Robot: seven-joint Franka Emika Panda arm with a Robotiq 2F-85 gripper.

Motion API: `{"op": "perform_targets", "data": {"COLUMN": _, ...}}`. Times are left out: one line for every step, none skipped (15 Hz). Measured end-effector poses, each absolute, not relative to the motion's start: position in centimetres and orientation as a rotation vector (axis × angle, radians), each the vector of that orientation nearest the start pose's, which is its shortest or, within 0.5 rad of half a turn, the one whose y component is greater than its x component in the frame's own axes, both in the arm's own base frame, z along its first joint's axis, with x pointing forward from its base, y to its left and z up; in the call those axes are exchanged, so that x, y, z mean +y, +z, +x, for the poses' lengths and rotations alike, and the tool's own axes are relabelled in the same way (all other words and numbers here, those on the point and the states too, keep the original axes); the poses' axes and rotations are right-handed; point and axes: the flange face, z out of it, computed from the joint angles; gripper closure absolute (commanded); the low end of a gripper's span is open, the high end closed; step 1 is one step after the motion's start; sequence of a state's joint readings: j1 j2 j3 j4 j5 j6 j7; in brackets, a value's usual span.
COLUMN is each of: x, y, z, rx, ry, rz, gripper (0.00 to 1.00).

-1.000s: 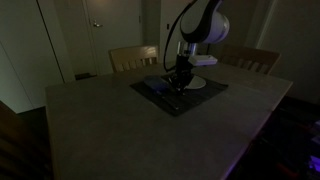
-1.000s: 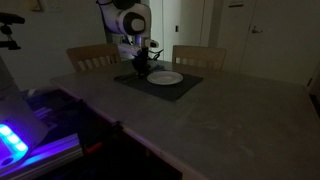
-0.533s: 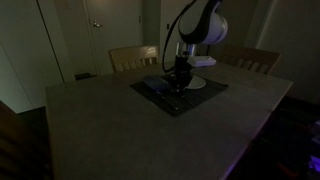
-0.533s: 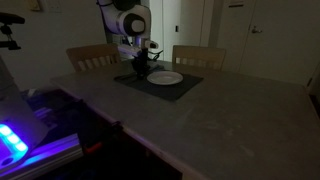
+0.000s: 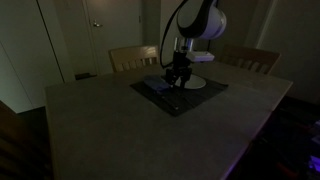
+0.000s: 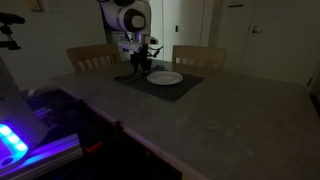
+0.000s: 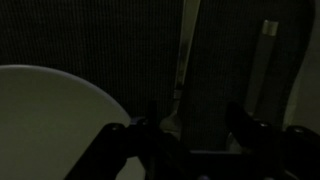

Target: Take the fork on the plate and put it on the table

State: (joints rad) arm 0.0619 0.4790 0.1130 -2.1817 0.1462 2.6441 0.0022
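Observation:
The small white plate (image 5: 197, 82) (image 6: 166, 77) (image 7: 50, 120) sits on a dark placemat (image 5: 181, 101) (image 6: 162, 89) on the pale table (image 5: 120, 130) (image 6: 210, 120). My gripper (image 5: 176, 82) (image 6: 141, 70) (image 7: 195, 125) hangs low over the placemat just beside the plate, open, with nothing gripped between its fingers. In the wrist view a thin streak that looks like the fork (image 7: 181, 60) lies on the placemat between the plate and a second utensil. The scene is very dim, and the fork is too small to make out in both exterior views.
The second slim utensil (image 7: 268, 32) lies past the fork's far side. Two wooden chairs (image 5: 133, 58) (image 5: 250, 58) stand at the table's far edge. A blue-lit device (image 6: 18, 140) glows beside the table. Doors and a wall lie behind.
The jaws have gone from shut to open, and the gripper has lifted slightly above the placemat. The plate has not moved.

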Motion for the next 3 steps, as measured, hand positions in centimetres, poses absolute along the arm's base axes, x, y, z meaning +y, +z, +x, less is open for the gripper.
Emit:
{"op": "perform_targets", "data": {"x": 9.5, "y": 17.1, "z": 54.8, "rx": -0.051, "ry": 0.053, "rz": -3.022, "gripper": 0.00}}
{"op": "perform_targets", "data": {"x": 9.5, "y": 17.6, "z": 54.7, "rx": -0.054, "ry": 0.068, "rz": -3.021, "gripper": 0.00}}
{"op": "perform_targets", "data": {"x": 9.5, "y": 18.2, "z": 54.7, "rx": -0.059, "ry": 0.085, "rz": -3.020, "gripper": 0.00}}
